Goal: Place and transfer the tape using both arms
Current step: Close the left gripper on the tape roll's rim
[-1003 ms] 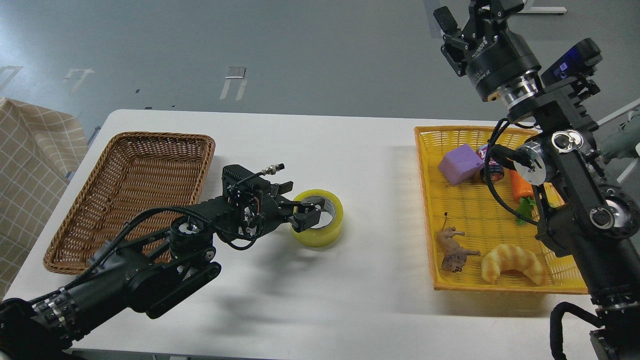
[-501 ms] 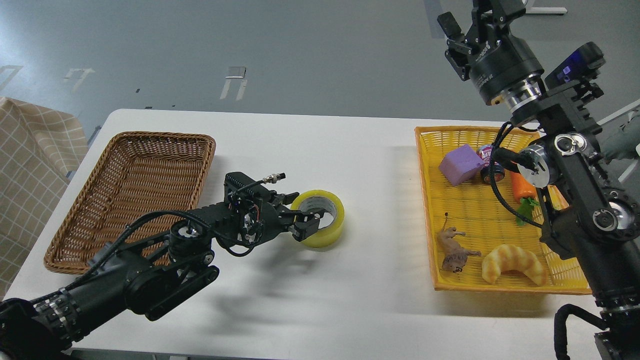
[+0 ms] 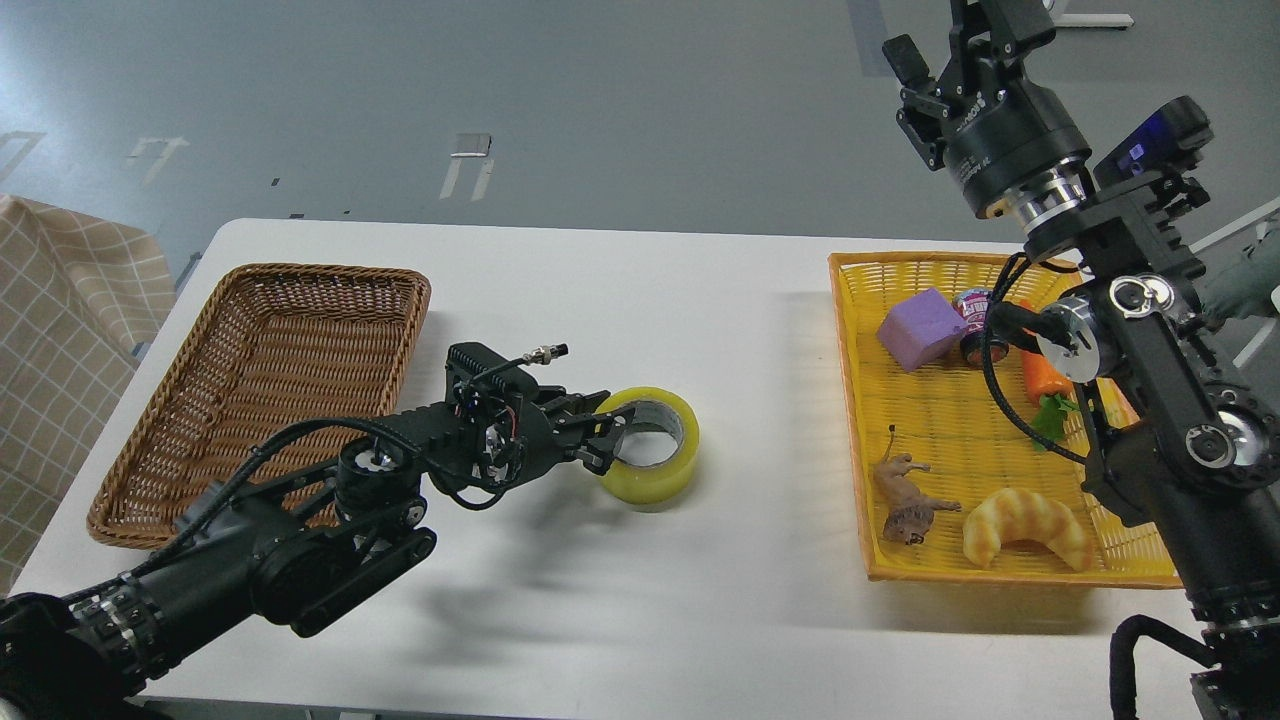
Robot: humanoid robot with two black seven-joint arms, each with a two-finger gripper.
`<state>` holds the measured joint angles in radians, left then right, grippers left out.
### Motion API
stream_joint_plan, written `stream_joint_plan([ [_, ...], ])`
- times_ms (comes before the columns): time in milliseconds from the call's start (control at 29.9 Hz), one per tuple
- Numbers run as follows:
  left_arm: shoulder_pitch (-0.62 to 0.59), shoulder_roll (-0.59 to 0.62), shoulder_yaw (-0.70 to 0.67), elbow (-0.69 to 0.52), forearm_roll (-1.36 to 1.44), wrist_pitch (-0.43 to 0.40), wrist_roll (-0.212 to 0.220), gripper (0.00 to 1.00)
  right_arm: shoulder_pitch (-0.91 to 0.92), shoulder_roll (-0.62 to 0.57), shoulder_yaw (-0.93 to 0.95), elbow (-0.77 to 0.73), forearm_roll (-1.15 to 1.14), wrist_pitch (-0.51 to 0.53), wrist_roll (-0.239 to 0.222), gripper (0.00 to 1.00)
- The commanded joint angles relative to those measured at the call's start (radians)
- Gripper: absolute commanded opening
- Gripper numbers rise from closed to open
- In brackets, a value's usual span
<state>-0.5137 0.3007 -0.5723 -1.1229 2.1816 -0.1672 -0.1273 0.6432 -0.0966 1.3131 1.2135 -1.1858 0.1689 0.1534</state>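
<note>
The tape (image 3: 655, 470), a yellow roll with a grey core, lies flat on the white table (image 3: 700, 600) near its middle. My left gripper (image 3: 606, 437) is at the roll's left wall. One finger reaches over the rim toward the core and the other sits outside the wall, with the jaws nearly closed. My right gripper (image 3: 940, 45) is raised high at the top right, above the far end of the yellow basket (image 3: 852, 420). It is partly cut off by the frame edge and holds nothing that I can see.
A brown wicker basket (image 3: 150, 470) stands at the left, beside my left arm. The yellow basket holds a purple block (image 3: 920, 328), a can, a carrot (image 3: 1045, 375), a toy animal (image 3: 905, 500) and a croissant (image 3: 1025, 525). A checked cloth hangs at the far left.
The tape has shifted slightly right and toward me and settled flat. My left fingers have drawn back to its left rim and closed further. My right arm has drifted slightly right.
</note>
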Motion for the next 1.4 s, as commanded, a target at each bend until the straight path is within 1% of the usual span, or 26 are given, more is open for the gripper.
stream_joint_plan([
  [0, -0.002, 0.000, 0.000, 0.000, 0.000, 0.000, 0.000, 0.27, -0.002, 0.003, 0.002, 0.000, 0.000, -0.003, 0.000, 1.00],
  [401, -0.002, 0.002, 0.002, -0.003, 0.000, 0.000, -0.002, 0.22, -0.014, 0.005, 0.006, 0.000, 0.000, -0.006, 0.000, 1.00],
  [802, -0.012, 0.000, -0.001, -0.006, 0.000, 0.006, -0.002, 0.21, -0.020, 0.008, 0.006, -0.003, 0.000, -0.006, 0.002, 1.00],
  [1136, -0.071, 0.000, -0.001, -0.015, 0.000, 0.006, -0.003, 0.21, -0.020, 0.009, 0.008, -0.006, -0.002, -0.008, 0.002, 1.00],
  [1370, -0.123, 0.043, -0.003, -0.018, 0.000, 0.006, -0.008, 0.21, -0.020, 0.009, 0.008, -0.008, -0.002, -0.008, 0.000, 1.00],
])
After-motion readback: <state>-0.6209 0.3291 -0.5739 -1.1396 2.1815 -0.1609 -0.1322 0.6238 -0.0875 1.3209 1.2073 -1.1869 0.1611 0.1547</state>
